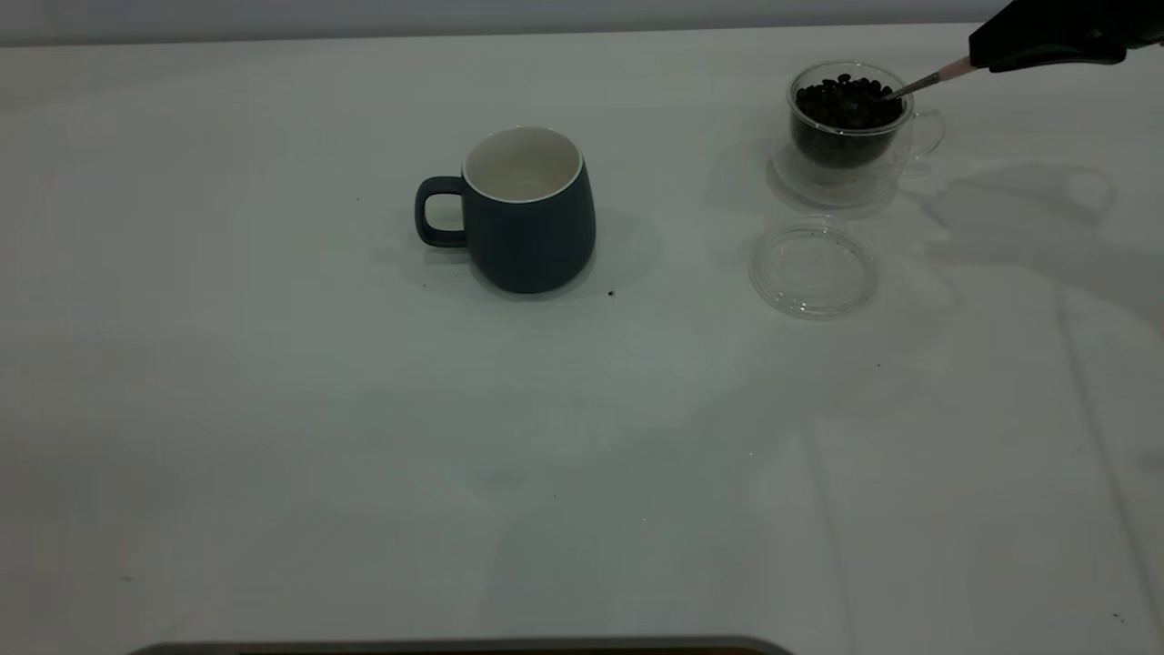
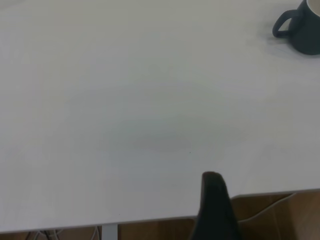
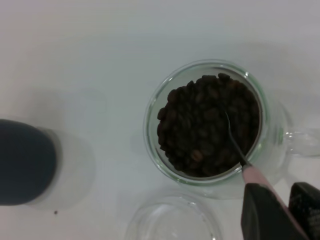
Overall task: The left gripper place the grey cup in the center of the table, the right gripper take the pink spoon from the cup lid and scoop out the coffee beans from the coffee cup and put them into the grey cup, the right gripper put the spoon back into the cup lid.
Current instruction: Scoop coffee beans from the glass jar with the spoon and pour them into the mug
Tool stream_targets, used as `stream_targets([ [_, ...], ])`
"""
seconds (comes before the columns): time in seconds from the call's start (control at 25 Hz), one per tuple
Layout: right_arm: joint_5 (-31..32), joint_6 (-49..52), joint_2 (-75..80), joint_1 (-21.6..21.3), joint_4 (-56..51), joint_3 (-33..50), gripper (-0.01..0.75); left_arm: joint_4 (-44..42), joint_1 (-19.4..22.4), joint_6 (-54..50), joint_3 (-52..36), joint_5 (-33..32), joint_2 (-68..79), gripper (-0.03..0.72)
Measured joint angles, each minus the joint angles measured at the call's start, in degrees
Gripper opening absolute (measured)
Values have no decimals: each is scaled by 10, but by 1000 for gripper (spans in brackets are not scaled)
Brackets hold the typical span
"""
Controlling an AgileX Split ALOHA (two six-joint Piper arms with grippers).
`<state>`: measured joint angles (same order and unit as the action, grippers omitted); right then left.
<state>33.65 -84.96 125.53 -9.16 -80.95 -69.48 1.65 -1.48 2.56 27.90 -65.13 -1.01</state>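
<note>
The grey cup (image 1: 527, 211) stands upright near the table's middle, handle to the left, white inside showing no beans; it also shows in the left wrist view (image 2: 302, 27) and the right wrist view (image 3: 25, 162). The coffee cup (image 1: 850, 127) at the far right holds coffee beans (image 1: 847, 100). My right gripper (image 1: 987, 59) is shut on the pink spoon (image 1: 937, 77), whose metal bowl dips into the beans (image 3: 207, 125) inside the glass cup (image 3: 205, 120). The spoon's neck (image 3: 235, 142) runs to its pink handle. The cup lid (image 1: 812, 270) lies empty in front of the coffee cup. One finger (image 2: 214, 200) of my left gripper shows near the table's edge.
The white table (image 1: 273, 409) spreads wide to the left and front. A few dark specks lie near the grey cup. The lid's rim also shows in the right wrist view (image 3: 172, 220). A dark edge runs along the bottom of the exterior view.
</note>
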Motion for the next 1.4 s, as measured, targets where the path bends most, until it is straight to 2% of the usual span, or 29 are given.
stream_targets([
  [0.28,19,45,10,-2,-12,0,114,0,0,0,0,0,0,586],
  [0.64,117,52,57,-57,-71,0,114,0,0,0,0,0,0,586],
  [0.96,184,57,91,-75,-124,0,114,0,0,1,0,0,0,586],
  [1.4,228,85,119,-94,-158,0,114,0,0,0,0,0,0,586],
])
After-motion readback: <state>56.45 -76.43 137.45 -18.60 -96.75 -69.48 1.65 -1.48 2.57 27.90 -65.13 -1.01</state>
